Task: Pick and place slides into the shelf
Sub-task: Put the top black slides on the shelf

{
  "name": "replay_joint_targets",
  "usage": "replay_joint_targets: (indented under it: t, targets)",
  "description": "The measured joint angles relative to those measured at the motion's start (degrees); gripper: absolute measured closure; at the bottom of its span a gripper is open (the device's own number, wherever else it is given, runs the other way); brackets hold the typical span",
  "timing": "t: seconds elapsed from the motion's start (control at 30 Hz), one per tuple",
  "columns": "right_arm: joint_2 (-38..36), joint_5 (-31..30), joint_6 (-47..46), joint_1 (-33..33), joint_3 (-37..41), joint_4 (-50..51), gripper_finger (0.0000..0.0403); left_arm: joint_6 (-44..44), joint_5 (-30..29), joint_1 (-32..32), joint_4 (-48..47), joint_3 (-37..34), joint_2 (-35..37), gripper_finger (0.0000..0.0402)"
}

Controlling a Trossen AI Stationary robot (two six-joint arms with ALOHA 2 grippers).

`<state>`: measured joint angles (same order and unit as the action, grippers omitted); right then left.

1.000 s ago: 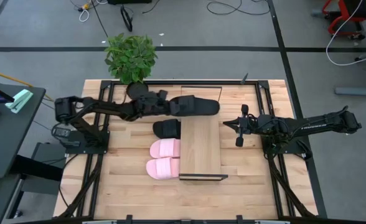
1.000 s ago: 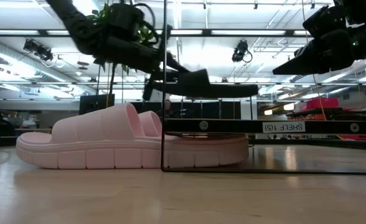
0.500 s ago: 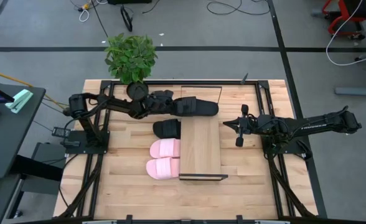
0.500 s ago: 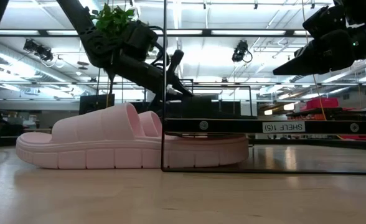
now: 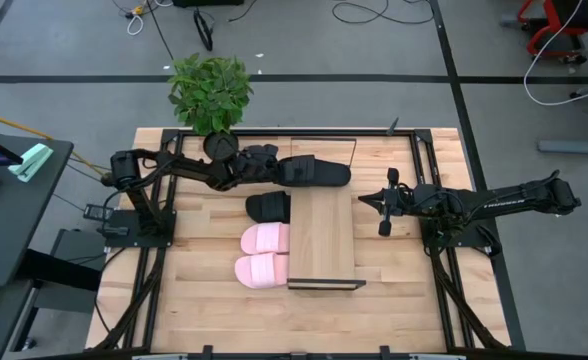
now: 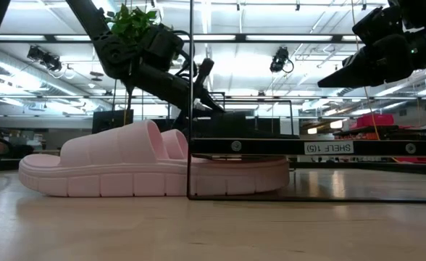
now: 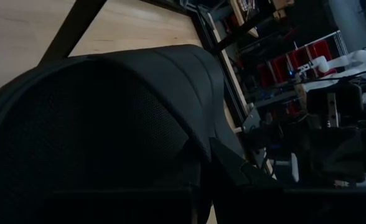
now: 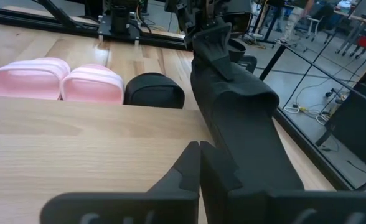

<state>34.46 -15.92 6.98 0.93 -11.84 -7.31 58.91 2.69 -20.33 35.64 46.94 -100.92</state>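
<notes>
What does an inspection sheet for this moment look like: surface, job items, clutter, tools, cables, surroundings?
Surface: wooden table, mostly bare.
Job's things: shelf mid-table; two pink slides and one black slide tucked along its left edge; second black slide at its far end.
Clutter: nothing seen.
Tools: left tool shut on the second black slide; right tool shut, idle beside the shelf.
Cables: loose on the floor.
Surroundings: potted plant at the far edge; side desk.
</notes>
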Motion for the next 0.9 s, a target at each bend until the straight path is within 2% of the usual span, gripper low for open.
replay_joint_targets:
  t: [0.9]
  targets:
    - [0.0,0.2,-1.5,0.0,0.0,1.2,0.0393,-0.1,-2.9,1.3,-2.4,0.0,-0.4,0.0387]
